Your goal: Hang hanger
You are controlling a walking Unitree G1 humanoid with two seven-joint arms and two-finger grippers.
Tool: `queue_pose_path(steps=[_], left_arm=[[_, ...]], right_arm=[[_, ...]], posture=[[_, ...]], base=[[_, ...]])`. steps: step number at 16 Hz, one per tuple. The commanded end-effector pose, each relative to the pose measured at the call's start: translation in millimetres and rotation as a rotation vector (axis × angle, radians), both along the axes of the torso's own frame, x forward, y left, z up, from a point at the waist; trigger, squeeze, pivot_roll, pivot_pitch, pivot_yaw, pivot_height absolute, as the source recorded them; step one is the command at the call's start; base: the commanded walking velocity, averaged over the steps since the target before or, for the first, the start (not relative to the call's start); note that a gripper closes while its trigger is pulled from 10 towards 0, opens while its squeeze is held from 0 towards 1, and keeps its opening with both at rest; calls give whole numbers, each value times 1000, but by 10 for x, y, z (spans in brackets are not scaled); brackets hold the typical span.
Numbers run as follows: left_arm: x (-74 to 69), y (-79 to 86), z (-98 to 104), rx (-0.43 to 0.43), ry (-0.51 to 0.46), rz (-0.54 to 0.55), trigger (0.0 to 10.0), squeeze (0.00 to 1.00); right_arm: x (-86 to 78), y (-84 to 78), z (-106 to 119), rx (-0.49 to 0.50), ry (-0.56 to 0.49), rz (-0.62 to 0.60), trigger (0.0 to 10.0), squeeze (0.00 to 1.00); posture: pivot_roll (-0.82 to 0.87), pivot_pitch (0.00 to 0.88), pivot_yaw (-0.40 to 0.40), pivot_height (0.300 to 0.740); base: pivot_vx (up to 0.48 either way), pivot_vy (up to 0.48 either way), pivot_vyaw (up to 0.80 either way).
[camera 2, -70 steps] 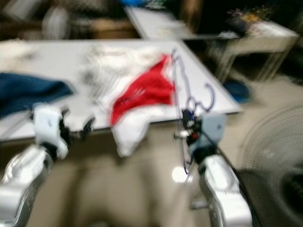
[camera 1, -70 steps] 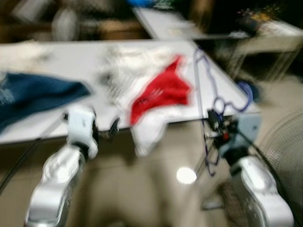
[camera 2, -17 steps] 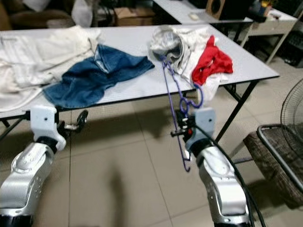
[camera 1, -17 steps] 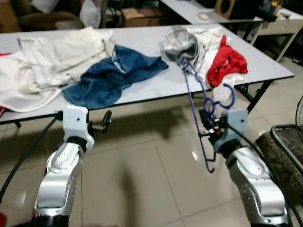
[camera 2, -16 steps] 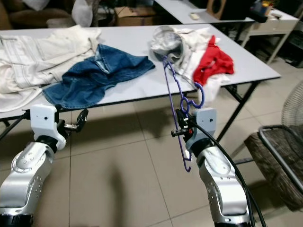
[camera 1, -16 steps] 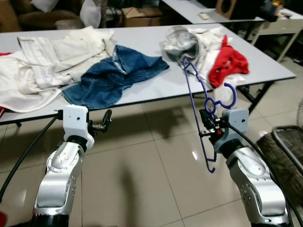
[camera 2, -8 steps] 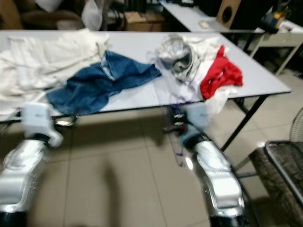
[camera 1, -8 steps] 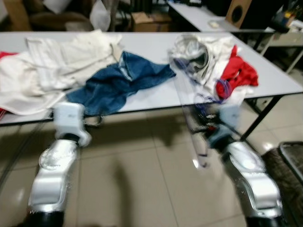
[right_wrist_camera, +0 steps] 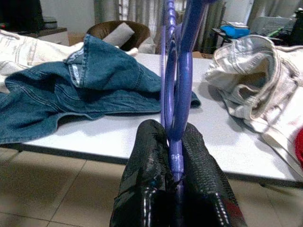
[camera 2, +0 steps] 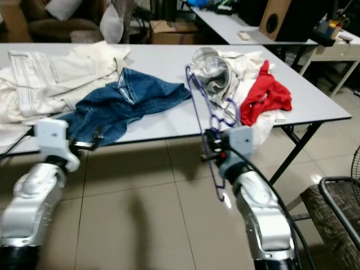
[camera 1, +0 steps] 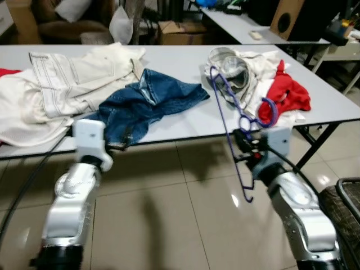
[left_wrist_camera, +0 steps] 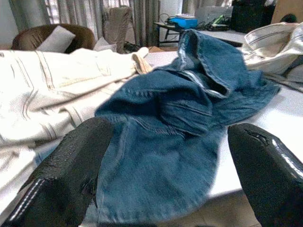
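— Where's the hanger (camera 1: pixel 233 121)?

— I have it in my right pincer (right_wrist_camera: pixel 171 161), fingers clamped tight on the purple wire. It stands nearly upright over the tiled floor (camera 1: pixel 169 214), just in front of the counter (camera 1: pixel 185 121) edge, with its top leaning over the counter toward the grey-white garment (camera 1: pixel 230 70).

— And your left pincer (left_wrist_camera: pixel 161 165)?

— Spread wide, gripping nothing. It sits at the counter edge with the jeans (camera 1: pixel 149 104) right in front of it; I can see blue denim between the two fingers in the left wrist view.

— What else is on the counter?

— Left of the jeans, a heap of cream clothes (camera 1: pixel 67 79). Right of the jeans, the grey-white garment, and past that a red cloth (camera 1: pixel 287 95) near the counter's right corner.

— Anything around the counter?

— Behind it a cardboard box (camera 1: pixel 180 31), a second counter (camera 2: pixel 247 31) and a speaker (camera 1: pixel 287 17). Right of the counter, low down, a dark-framed chair (camera 2: pixel 337 208).
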State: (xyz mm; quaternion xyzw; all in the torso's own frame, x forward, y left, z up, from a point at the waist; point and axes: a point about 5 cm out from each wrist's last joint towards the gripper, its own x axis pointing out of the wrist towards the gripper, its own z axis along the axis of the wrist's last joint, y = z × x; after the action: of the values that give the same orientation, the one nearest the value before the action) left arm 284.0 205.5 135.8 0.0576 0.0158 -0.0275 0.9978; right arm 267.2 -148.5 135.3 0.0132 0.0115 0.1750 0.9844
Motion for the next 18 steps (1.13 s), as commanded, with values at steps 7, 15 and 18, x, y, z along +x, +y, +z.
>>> queue_pose_path(steps=[7, 15, 18], left_arm=[[26, -179, -52, -25, 7, -58, 10000, 992], [73, -103, -66, 11, 5, -35, 10000, 996], [54, -11, -124, 28, 31, -9, 10000, 980]], right_arm=[[-60, -171, 4, -16, -3, -38, 10000, 0], [-52, -146, 3, -35, -5, -6, 10000, 0], [-71, -125, -37, -49, 7, 8, 10000, 0]], posture=[[-119, 0, -60, 740], [-116, 0, -72, 740], [-120, 0, -74, 740]], base=[[361, 0, 0], [376, 0, 0], [365, 0, 0]])
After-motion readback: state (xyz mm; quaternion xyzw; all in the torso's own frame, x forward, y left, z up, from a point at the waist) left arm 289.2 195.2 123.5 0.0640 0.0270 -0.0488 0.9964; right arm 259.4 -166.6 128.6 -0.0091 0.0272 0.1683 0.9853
